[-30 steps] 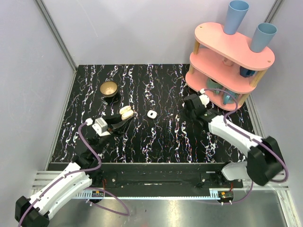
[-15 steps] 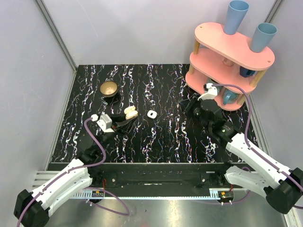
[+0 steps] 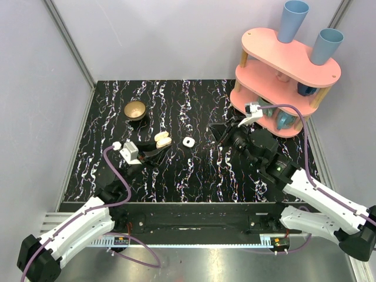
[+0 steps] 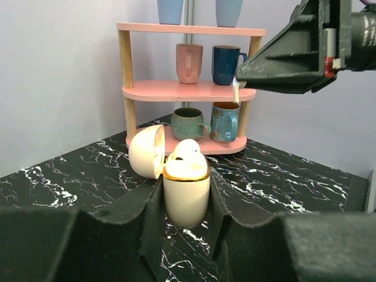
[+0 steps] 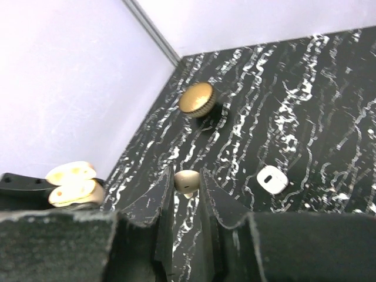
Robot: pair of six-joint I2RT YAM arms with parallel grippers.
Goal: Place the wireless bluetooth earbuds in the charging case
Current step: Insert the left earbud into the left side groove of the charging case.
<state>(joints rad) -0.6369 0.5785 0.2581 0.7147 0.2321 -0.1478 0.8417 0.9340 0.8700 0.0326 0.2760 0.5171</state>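
While the overhead view shows the left gripper (image 3: 154, 149) clamped on the open cream charging case (image 3: 161, 140), just left of a small white case (image 3: 188, 141), the right gripper (image 3: 216, 130) is only a dark wedge, its load too small to see. From the left wrist, the case stands upright with a white earbud (image 4: 187, 150) seated in it; whether another sits behind cannot be told. From the right wrist, the fingers pinch a cream earbud (image 5: 187, 181), its stem hidden between them.
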